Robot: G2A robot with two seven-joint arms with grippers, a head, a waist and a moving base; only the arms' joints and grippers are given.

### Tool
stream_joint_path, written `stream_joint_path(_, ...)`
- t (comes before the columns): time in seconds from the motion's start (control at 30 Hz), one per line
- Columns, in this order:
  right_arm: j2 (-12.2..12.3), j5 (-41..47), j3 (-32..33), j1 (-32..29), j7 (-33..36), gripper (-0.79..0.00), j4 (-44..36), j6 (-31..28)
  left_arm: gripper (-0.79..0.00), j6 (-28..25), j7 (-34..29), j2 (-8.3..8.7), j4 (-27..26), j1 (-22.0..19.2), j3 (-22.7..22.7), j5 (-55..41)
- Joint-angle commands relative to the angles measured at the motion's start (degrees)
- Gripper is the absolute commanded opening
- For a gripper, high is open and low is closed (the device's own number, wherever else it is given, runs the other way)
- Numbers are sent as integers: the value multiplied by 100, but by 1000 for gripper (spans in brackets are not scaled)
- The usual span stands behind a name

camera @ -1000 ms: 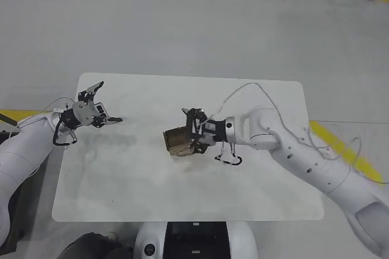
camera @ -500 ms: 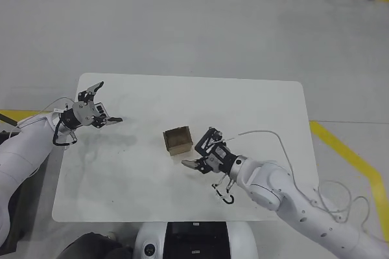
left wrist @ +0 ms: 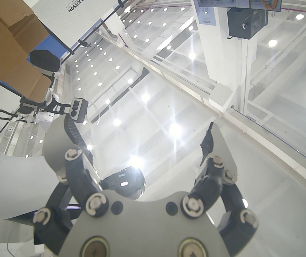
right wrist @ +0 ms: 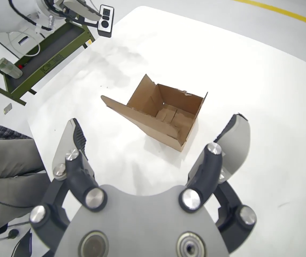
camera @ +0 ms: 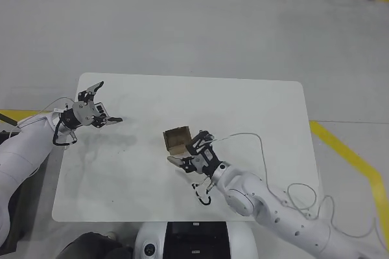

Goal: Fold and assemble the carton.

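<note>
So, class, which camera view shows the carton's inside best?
The right wrist view: the carton stands open-topped on the table, its folded floor and one splayed flap plain. The top view shows it small, from above, beside the right pincer. The left wrist view points up at the ceiling.

1 carton, brown cardboard, top open.
1 surface, white, rounded corners.
2 pincers: left pincer and right pincer, two fingers on each, four fingers in all.
1 rack, green metal, beside the surface.
1 bottle, lying on the rack.
</note>
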Motion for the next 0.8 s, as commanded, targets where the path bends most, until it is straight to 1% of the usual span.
stream_joint_path(0.0, -102, -84, -123, 7, -125, 0, 92, 52, 0, 0, 0, 0, 0, 0, 0, 0)
stream_joint_path(0.13, -257, -305, -235, -29, -359, 0, 246, 253, 0, 0, 0, 0, 0, 0, 0, 0)
stream_joint_path(0.33, -391, -564, -154, -148, -659, 0, 341, 572, 0, 0, 0, 0, 0, 0, 0, 0)
stream_joint_path(0.53, -472, -617, 77, -165, -553, 0, 521, 663, 0, 0, 0, 0, 0, 0, 0, 0)
stream_joint_path(0.67, -477, -698, 250, -244, -375, 0, 528, 675, 0, 0, 0, 0, 0, 0, 0, 0)
stream_joint_path(0.77, -454, -784, 367, -367, -266, 0, 418, 565, 0, 0, 0, 0, 0, 0, 0, 0)
